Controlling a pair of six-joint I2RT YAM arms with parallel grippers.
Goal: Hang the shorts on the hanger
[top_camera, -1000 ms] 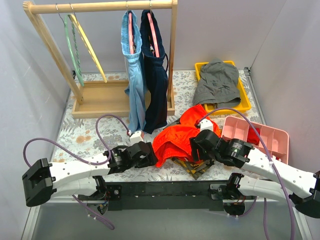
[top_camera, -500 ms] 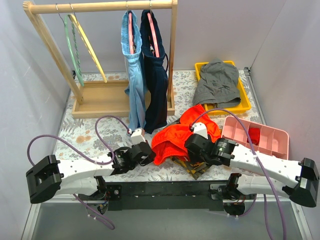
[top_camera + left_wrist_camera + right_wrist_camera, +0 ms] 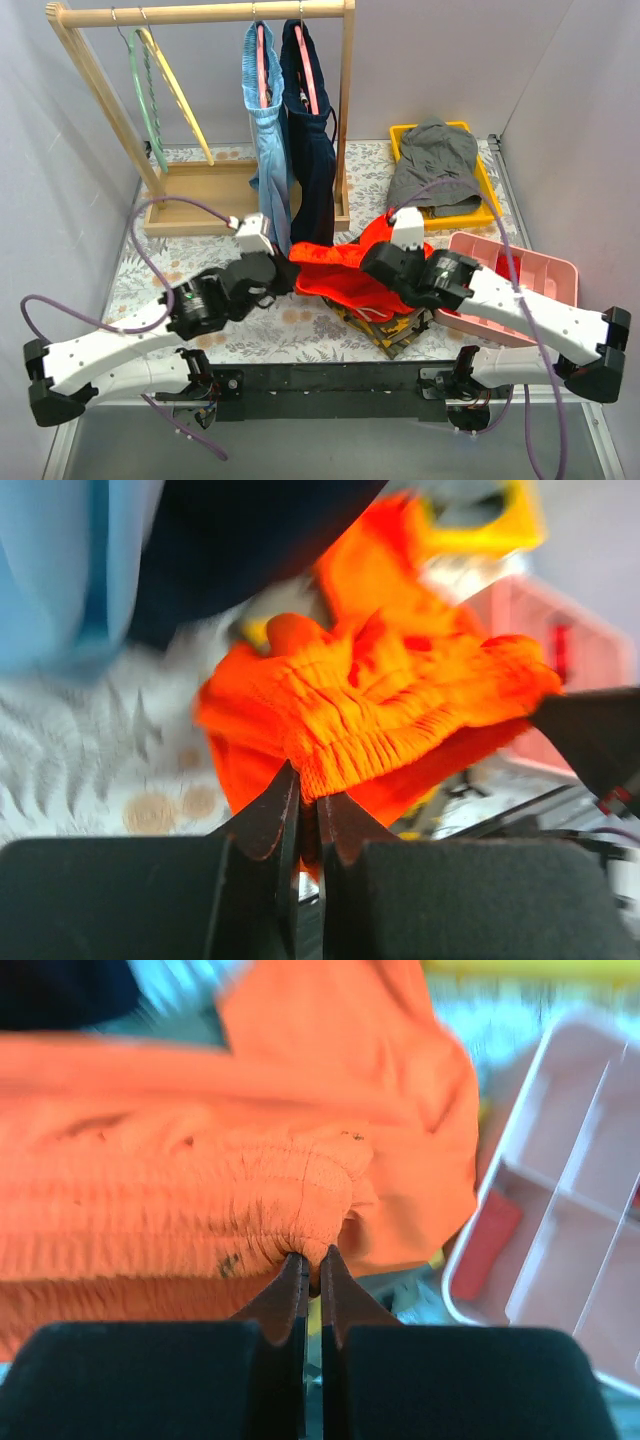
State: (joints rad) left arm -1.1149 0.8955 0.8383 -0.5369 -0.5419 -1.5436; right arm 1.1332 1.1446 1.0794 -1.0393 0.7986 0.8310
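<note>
The orange-red shorts (image 3: pixel 345 270) hang stretched between both grippers above the table's middle. My left gripper (image 3: pixel 287 268) is shut on the waistband's left end; the left wrist view shows the ribbed elastic (image 3: pixel 400 715) pinched at the fingertips (image 3: pixel 308 798). My right gripper (image 3: pixel 372 262) is shut on the waistband's right end, with gathered elastic (image 3: pixel 290 1210) at its tips (image 3: pixel 311 1260). The pale-yellow hanger (image 3: pixel 180 95) hangs on the wooden rack (image 3: pixel 200 14) at the back left, far from both grippers.
A mint-green hanger (image 3: pixel 142 100) hangs beside the yellow one. Light-blue shorts (image 3: pixel 268 150) and navy shorts (image 3: pixel 312 150) hang on pink hangers. Grey shorts (image 3: pixel 435 165) lie in a yellow tray (image 3: pixel 490 200). A pink divided tray (image 3: pixel 540 275) sits right; camouflage fabric (image 3: pixel 385 325) lies below.
Both grippers have shut on the shorts' waistband and lifted it off the table, moving up and back. The shorts now hang stretched between them.
</note>
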